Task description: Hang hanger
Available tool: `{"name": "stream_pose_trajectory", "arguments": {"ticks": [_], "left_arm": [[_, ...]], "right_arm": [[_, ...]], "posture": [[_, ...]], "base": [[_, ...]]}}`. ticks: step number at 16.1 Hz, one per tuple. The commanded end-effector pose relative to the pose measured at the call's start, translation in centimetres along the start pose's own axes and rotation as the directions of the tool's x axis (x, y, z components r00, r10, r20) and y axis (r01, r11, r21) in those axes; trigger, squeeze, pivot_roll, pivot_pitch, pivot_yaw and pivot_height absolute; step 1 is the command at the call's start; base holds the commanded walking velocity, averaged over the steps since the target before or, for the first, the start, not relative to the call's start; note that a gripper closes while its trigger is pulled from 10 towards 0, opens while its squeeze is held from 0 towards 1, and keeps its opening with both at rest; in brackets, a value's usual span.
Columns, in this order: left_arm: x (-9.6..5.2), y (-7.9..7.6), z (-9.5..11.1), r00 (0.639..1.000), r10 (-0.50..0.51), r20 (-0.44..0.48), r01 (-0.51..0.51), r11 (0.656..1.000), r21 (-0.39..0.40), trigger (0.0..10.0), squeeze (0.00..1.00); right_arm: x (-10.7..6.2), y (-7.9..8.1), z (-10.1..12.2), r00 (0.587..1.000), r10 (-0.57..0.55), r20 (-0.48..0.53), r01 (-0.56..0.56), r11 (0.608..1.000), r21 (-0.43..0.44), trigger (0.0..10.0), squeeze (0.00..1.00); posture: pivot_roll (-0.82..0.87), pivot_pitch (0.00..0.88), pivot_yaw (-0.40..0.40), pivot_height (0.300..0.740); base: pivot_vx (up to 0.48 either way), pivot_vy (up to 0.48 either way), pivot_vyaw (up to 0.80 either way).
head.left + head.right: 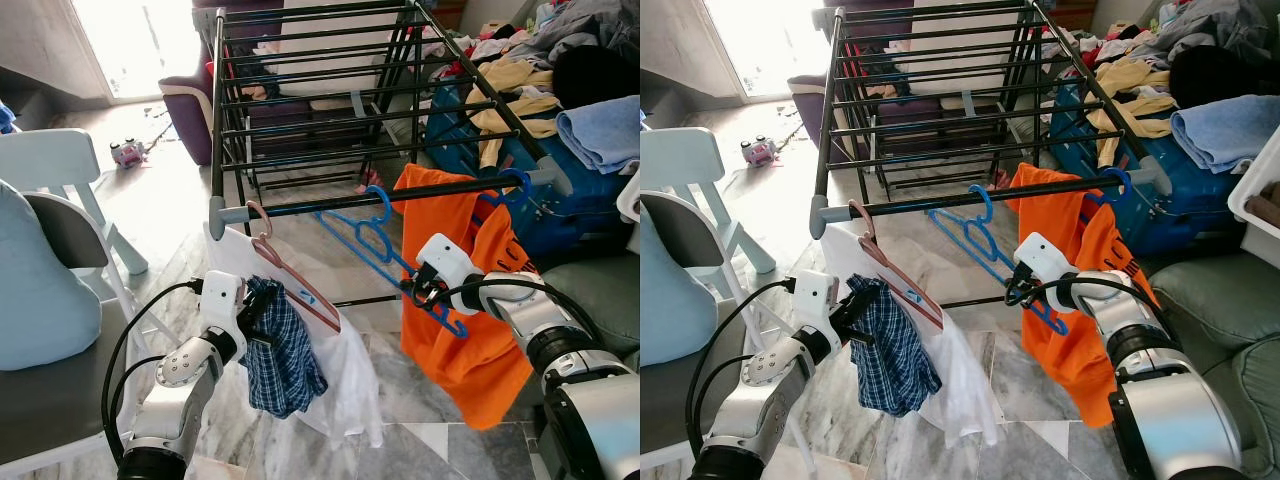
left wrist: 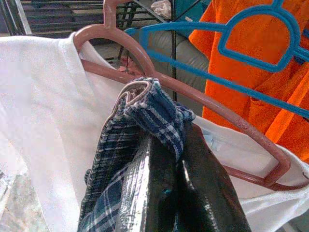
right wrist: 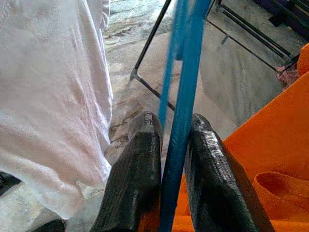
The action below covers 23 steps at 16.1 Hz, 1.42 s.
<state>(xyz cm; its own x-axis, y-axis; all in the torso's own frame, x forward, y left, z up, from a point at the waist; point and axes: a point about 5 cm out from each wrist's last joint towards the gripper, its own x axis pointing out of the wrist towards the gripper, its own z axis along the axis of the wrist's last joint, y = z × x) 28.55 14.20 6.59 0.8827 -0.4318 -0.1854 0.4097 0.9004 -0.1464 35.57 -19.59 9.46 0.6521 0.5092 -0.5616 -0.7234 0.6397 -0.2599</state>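
Note:
An empty blue hanger (image 1: pixel 372 238) slants down from the front rail (image 1: pixel 330 203) of the black drying rack, its hook at the rail. My right gripper (image 1: pixel 411 291) is shut on its lower bar, one black finger (image 3: pixel 137 169) on each side of the blue bar (image 3: pixel 182 111). My left gripper (image 1: pixel 253 306) is shut on a blue plaid cloth (image 1: pixel 282 350), held against a white shirt (image 1: pixel 340 370). That shirt hangs on a pink hanger (image 1: pixel 290 275) at the rail's left end. An orange shirt (image 1: pixel 470 300) hangs on a second blue hanger (image 1: pixel 515 184) to the right.
A white chair with a pale blue cushion (image 1: pixel 40 290) stands at my left. A blue suitcase (image 1: pixel 560 215) and piled clothes (image 1: pixel 600 130) lie right of the rack, with a grey seat (image 1: pixel 600 290) below them. A purple armchair (image 1: pixel 190 110) stands behind the rack on the marble floor.

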Motion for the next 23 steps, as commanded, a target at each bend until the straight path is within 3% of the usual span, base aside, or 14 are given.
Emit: {"name": "stream_pose_trajectory", "arguments": {"ticks": [1, 8, 11, 13, 14, 17, 20, 22, 23], "left_arm": [[0.1, -0.1, 0.4, 1.000, -0.001, 0.012, 0.001, 1.000, 0.019, 10.0, 0.00], [0.1, -0.2, 0.3, 1.000, -0.001, 0.012, 0.001, 1.000, 0.016, 10.0, 0.00], [0.0, -0.1, 0.3, 1.000, 0.006, 0.013, -0.006, 1.000, 0.018, 10.0, 0.00], [-0.2, 0.1, 0.1, 0.999, 0.037, 0.013, -0.037, 0.999, 0.014, 10.0, 0.00], [-0.3, 0.2, 0.1, 0.998, 0.054, 0.018, -0.054, 0.998, 0.014, 10.0, 0.00], [-0.5, 0.5, 0.0, 0.997, 0.080, 0.023, -0.080, 0.997, 0.017, 10.0, 0.00], [-0.2, 0.7, 0.2, 0.991, 0.128, 0.029, -0.130, 0.990, 0.048, 10.0, 0.00], [-0.3, 0.7, 0.2, 0.991, 0.133, 0.029, -0.135, 0.989, 0.060, 10.0, 0.00], [-0.3, 0.6, 0.0, 0.992, 0.128, 0.021, -0.129, 0.990, 0.064, 10.0, 0.00]], "right_arm": [[0.0, 0.0, 0.0, 1.000, -0.006, 0.002, 0.006, 1.000, 0.004, 0.0, 0.00], [1.0, 1.3, 0.0, 0.997, -0.025, 0.071, 0.019, 0.996, 0.092, 0.0, 0.00], [1.5, 1.4, 0.6, 0.980, -0.146, 0.136, 0.121, 0.977, 0.174, 0.0, 0.00], [1.8, 1.7, 1.3, 0.945, -0.246, 0.216, 0.193, 0.951, 0.242, 0.0, 0.00], [2.1, 2.7, 1.5, 0.920, -0.285, 0.267, 0.208, 0.936, 0.283, 10.0, 0.00], [2.0, 4.4, 1.1, 0.867, -0.391, 0.309, 0.279, 0.894, 0.350, 10.0, 0.00], [1.4, 6.0, -1.0, 0.853, -0.472, 0.223, 0.342, 0.828, 0.443, 10.0, 0.00], [1.1, 6.2, -1.8, 0.853, -0.494, 0.168, 0.383, 0.812, 0.440, 10.0, 0.00], [0.6, 5.9, -2.4, 0.845, -0.520, 0.124, 0.414, 0.784, 0.463, 10.0, 0.00]], "posture": [[-0.09, 0.000, 0.029, 0.740], [-0.09, 0.000, 0.029, 0.740], [-0.10, 0.000, 0.026, 0.740], [-0.09, 0.000, 0.023, 0.740], [-0.09, 0.000, 0.025, 0.740], [-0.10, 0.000, 0.031, 0.740], [-0.11, 0.000, 0.040, 0.740], [-0.11, 0.000, 0.042, 0.740], [-0.11, 0.000, 0.039, 0.740]], "base": [[0.000, 0.000, 0.00], [0.000, 0.000, 0.00], [0.000, 0.000, 0.00], [0.000, 0.000, 0.00], [0.000, 0.000, 0.00], [0.000, 0.000, 0.00], [0.000, 0.000, 0.00], [0.000, 0.000, 0.00], [0.000, 0.000, 0.00]]}}
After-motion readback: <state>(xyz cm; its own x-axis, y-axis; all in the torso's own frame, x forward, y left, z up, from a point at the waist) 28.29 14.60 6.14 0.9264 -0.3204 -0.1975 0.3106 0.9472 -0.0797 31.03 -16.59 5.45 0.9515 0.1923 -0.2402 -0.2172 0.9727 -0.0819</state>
